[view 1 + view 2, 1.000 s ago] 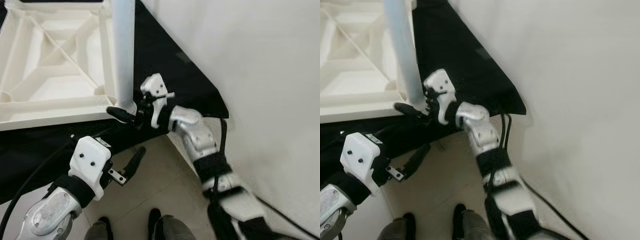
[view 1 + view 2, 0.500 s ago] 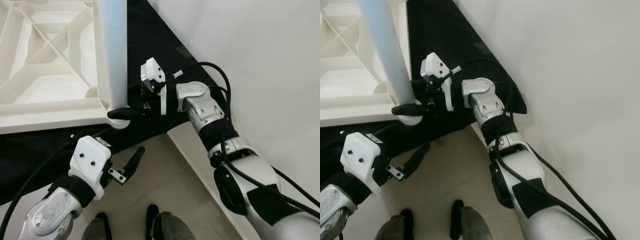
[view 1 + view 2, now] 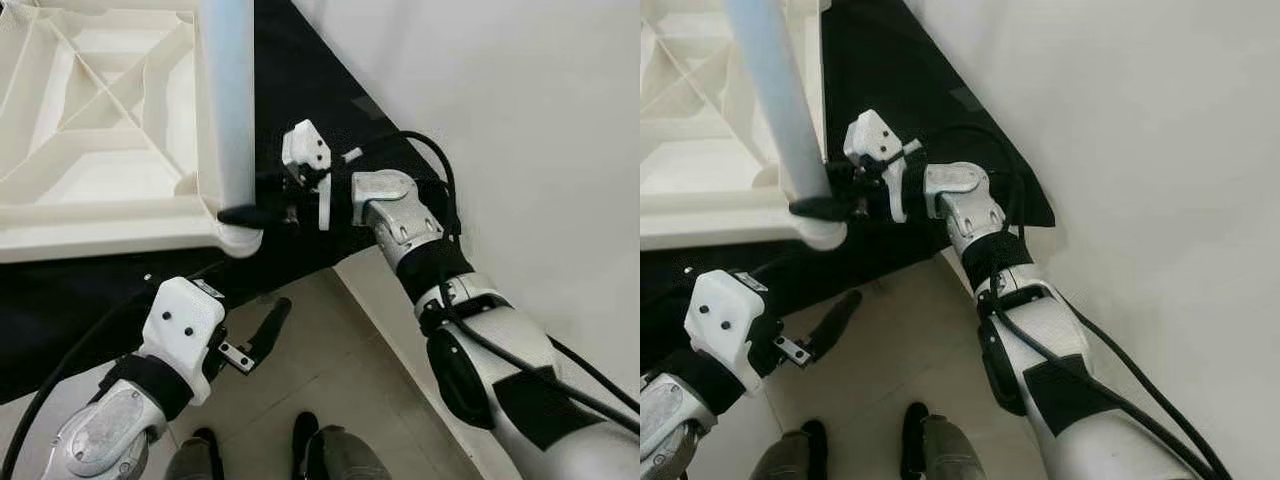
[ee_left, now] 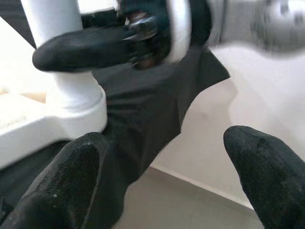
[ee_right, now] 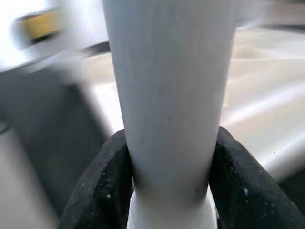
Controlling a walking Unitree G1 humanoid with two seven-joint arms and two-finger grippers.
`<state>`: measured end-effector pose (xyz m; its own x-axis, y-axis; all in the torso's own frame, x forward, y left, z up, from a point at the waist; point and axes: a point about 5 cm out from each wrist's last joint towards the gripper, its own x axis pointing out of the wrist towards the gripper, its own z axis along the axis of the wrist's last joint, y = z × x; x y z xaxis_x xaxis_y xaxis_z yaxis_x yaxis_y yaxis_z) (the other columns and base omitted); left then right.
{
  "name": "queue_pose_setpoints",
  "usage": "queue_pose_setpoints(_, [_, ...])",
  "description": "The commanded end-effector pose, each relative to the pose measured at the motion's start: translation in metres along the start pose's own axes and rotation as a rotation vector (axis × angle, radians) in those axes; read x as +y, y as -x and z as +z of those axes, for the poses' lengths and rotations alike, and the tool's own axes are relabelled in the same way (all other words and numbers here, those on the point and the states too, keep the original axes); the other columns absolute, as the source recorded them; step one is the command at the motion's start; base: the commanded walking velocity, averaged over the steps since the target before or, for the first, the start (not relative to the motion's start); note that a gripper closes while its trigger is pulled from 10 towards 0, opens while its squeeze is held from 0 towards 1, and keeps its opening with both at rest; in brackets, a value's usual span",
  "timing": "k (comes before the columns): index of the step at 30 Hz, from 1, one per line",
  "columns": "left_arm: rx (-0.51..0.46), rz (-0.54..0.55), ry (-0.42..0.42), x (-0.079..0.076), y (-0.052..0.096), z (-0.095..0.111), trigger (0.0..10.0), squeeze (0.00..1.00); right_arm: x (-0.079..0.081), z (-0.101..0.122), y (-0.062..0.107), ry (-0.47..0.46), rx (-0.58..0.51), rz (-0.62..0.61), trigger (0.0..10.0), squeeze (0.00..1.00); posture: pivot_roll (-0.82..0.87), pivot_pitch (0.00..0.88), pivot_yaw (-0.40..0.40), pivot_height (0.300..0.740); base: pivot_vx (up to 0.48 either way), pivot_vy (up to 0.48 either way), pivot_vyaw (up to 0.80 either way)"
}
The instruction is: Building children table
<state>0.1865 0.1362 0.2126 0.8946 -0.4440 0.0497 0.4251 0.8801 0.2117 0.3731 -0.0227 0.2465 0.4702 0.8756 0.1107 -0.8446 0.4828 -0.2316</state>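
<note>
An upturned white table top with ribbed underside lies on a black mat. A pale tube-shaped table leg stands upright in the corner socket nearest me. My right gripper is shut on the leg just above the socket; in the right wrist view both black fingers hug the leg. My left gripper hangs open low over the tiled floor, below the socket and apart from it; its wrist view looks at the socket and the right gripper's finger.
The black mat ends in a point against the white wall on the right. Pale floor tiles lie in front. My feet stand at the bottom edge. Cables run along my right arm.
The right arm has turned at the wrist while holding the leg, and the leg now stands seated in the corner socket. The view has shifted a little. The left gripper stays put.
</note>
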Motion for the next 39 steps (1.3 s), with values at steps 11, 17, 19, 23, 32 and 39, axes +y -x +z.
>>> queue_pose_setpoints(11, [-0.003, 0.005, -0.030, 0.004, 0.000, 0.002, 10.0, 0.00, 0.038, -0.036, -0.020, -0.084, 0.109, -0.254, 0.0, 0.00, 0.25, 0.313, -0.182, 0.740, 0.000, 0.000, 0.00])
queue_pose_setpoints(17, [-0.010, 0.012, -0.033, 0.005, -0.001, 0.003, 10.0, 0.00, 0.034, -0.022, -0.027, -0.076, 0.087, -0.183, 10.0, 0.00, 0.24, 0.310, -0.184, 0.740, 0.000, 0.000, 0.00])
queue_pose_setpoints(19, [-0.010, 0.009, -0.032, 0.004, -0.002, 0.003, 10.0, 0.00, 0.030, -0.012, -0.025, -0.070, 0.052, -0.139, 10.0, 0.90, 0.24, 0.310, -0.186, 0.740, 0.000, 0.000, 0.00])
queue_pose_setpoints(23, [-0.015, 0.007, -0.028, 0.004, -0.002, 0.004, 10.0, 0.00, 0.034, 0.001, -0.026, -0.072, -0.019, 0.047, 10.0, 1.00, 0.24, 0.312, -0.189, 0.740, 0.000, 0.000, 0.00])
queue_pose_setpoints(32, [-0.016, 0.003, -0.029, 0.002, -0.003, 0.005, 10.0, 0.00, 0.031, 0.030, -0.032, 0.033, -0.091, 0.373, 10.0, 0.00, 0.25, 0.315, -0.196, 0.740, 0.000, 0.000, 0.00])
queue_pose_setpoints(39, [-0.016, 0.005, -0.033, 0.002, -0.001, 0.006, 10.0, 0.00, 0.023, 0.038, -0.039, 0.061, -0.051, 0.350, 10.0, 0.00, 0.26, 0.323, -0.200, 0.740, 0.000, 0.000, 0.00])
